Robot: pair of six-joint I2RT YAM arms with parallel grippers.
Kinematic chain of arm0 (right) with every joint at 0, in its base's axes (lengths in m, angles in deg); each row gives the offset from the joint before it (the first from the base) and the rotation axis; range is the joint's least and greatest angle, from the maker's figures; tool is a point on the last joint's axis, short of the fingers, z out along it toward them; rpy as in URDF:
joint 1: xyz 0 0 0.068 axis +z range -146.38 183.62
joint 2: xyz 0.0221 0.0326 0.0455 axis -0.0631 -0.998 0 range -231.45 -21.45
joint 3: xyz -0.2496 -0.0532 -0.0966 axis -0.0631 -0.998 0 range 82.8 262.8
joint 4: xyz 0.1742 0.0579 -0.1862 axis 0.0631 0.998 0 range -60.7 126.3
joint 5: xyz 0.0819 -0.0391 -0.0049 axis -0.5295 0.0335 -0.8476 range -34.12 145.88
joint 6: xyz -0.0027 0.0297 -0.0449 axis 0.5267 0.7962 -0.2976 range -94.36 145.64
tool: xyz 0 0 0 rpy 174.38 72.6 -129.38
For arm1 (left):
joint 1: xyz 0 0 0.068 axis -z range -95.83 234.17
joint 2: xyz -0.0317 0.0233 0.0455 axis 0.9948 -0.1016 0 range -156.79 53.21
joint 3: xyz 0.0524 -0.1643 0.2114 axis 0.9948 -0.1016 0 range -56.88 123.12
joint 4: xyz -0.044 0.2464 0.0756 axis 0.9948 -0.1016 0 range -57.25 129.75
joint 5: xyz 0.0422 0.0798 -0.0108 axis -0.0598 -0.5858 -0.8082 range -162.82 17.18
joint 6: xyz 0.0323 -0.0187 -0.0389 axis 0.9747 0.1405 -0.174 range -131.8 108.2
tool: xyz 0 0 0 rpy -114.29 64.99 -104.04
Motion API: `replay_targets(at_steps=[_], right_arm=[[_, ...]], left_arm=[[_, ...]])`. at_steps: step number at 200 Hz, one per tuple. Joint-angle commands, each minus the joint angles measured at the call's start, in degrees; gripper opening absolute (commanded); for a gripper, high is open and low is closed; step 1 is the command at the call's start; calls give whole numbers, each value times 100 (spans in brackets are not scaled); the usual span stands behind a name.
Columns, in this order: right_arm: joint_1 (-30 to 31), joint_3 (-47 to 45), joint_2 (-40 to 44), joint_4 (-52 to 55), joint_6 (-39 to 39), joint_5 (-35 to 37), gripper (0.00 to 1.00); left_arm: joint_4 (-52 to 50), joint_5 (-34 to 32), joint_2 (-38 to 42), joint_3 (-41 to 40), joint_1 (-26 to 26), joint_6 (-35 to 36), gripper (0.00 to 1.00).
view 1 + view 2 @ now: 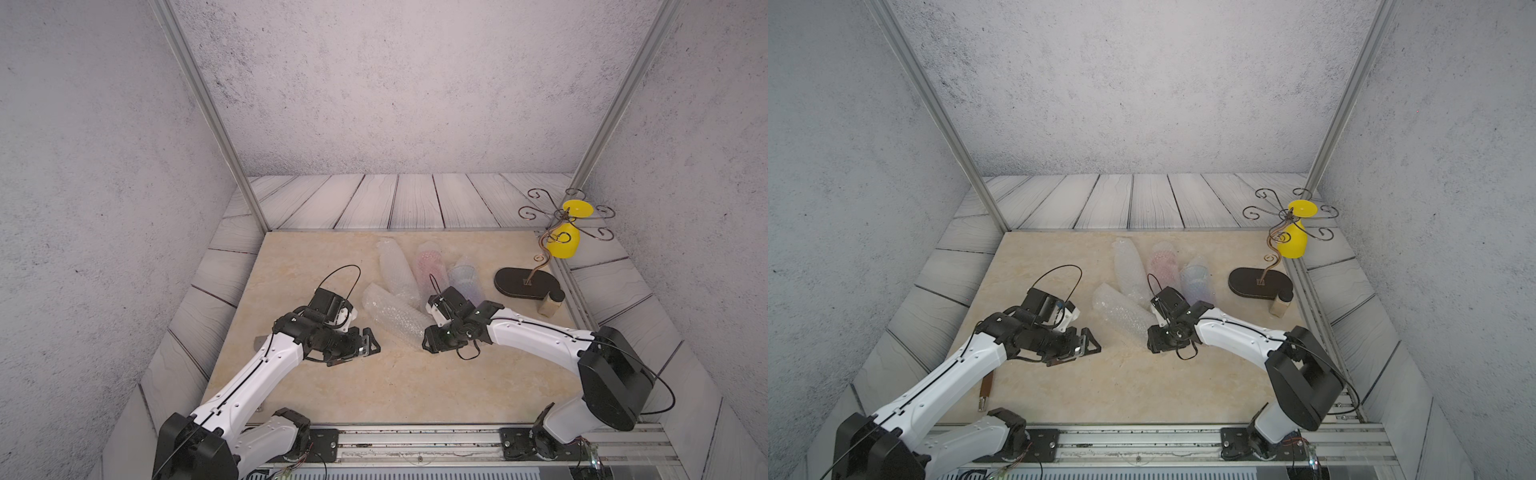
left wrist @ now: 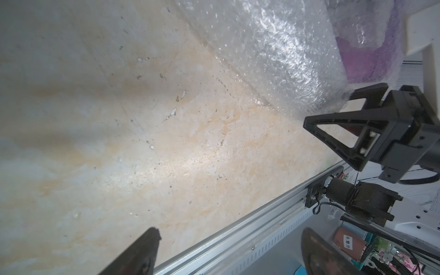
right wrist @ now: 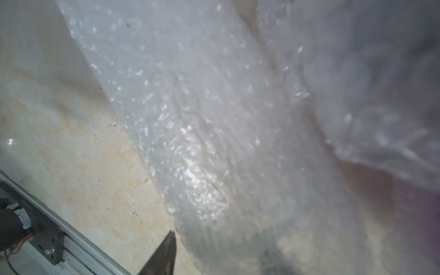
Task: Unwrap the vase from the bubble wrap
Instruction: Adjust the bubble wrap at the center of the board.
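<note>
Left wrist view: the right gripper [image 2: 329, 109] is seen astride the near end of the bubble wrap roll [image 2: 273, 59], jaws partly apart; a firm pinch cannot be confirmed. The left gripper [image 1: 359, 352] is spread wide and empty. Unwrapping is judged not begun: the roll lies fully wound on the tabletop [image 1: 332, 386]. Its contents are hidden.

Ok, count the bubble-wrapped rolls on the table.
4. The near clear roll lies between the arms, the far clear roll behind it, the pinkish roll beside that, the purplish roll rightmost. The right arm may hide more.
</note>
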Motion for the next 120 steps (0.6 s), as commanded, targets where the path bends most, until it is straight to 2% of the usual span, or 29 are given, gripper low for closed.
replay_targets(at_steps=[1, 31, 56, 82, 91, 109, 120], right_arm=[[176, 178, -103, -259, -19, -4, 42], [458, 155, -43, -846, 211, -396, 39], [691, 286, -107, -1021, 249, -472, 39], [702, 41, -92, -1242, 389, -482, 42], [695, -63, -79, -1306, 415, -481, 46], [700, -281, -11, -1448, 457, -480, 64], [702, -446, 34, -1508, 469, -428, 70]], left_arm=[[-1, 5, 149, -120, 2, -82, 92], [-6, -103, 275, -220, -1, -191, 90], [-19, -174, 356, -303, 1, -288, 87], [-19, -232, 437, -377, 7, -363, 84], [-51, -291, 460, -398, 17, -391, 82], [-97, -376, 497, -403, 44, -423, 79], [-108, -411, 487, -408, 61, -438, 78]])
